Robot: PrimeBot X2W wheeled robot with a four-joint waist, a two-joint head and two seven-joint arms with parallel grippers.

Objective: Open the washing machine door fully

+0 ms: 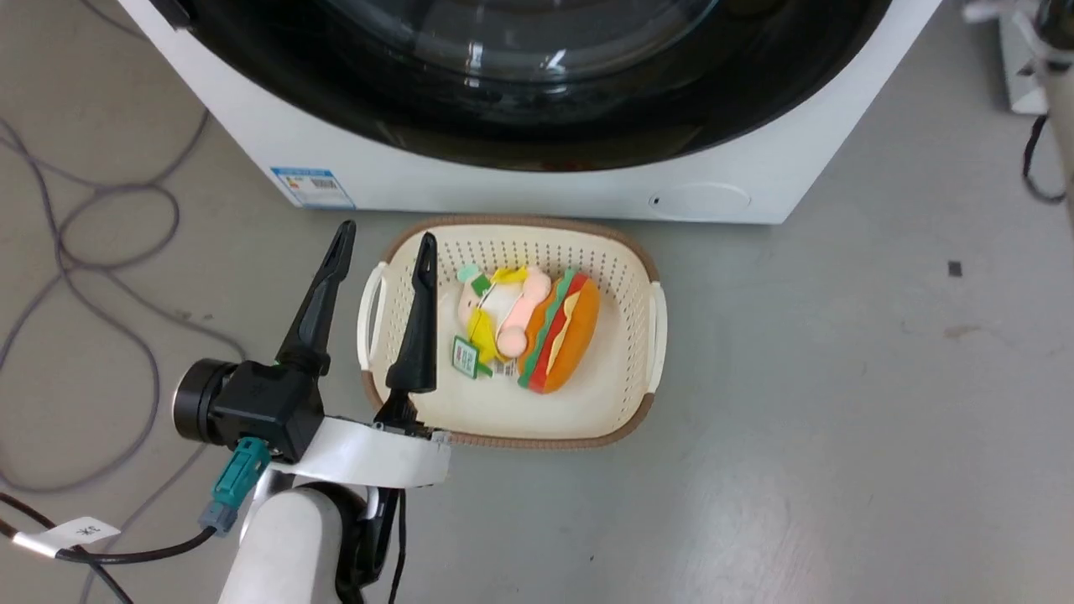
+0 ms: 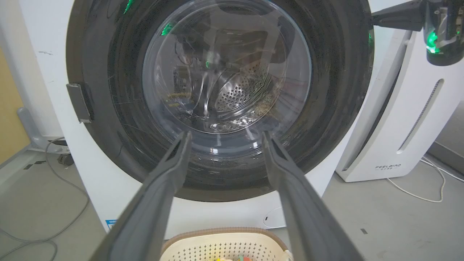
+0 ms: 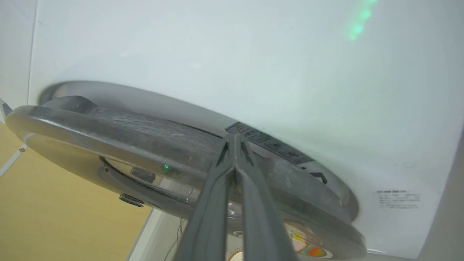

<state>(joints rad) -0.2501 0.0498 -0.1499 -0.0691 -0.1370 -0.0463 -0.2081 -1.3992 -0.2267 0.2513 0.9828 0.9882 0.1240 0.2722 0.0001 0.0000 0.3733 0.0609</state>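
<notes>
Squarely in the left wrist view, the washing machine door (image 2: 326, 90) fills the front of the white washing machine (image 1: 503, 189), its glossy black ring set around a clear bulging glass bowl (image 2: 224, 72) through which the perforated steel drum shows. A small grey latch piece (image 2: 79, 101) sits on the ring's left edge in that view. In the right wrist view the door's rim stands slightly proud of the white front panel, and the right gripper (image 3: 235, 139) has its two fingers pressed together, nothing visibly between them, their tips meeting at the seam between the rim and the panel. The left gripper (image 1: 388, 233) hangs lower down in front of the machine, its fingers spread wide and holding nothing, above the left rim of a cream perforated basket (image 1: 638, 277) that stands on the grey floor just before the machine. In the basket lie a plush hot dog and, touching it, a pink and yellow plush toy (image 1: 495, 310). A white air purifier (image 2: 406, 127) stands just beside the machine, and grey cables (image 1: 84, 252) loop over the floor on its other side.
</notes>
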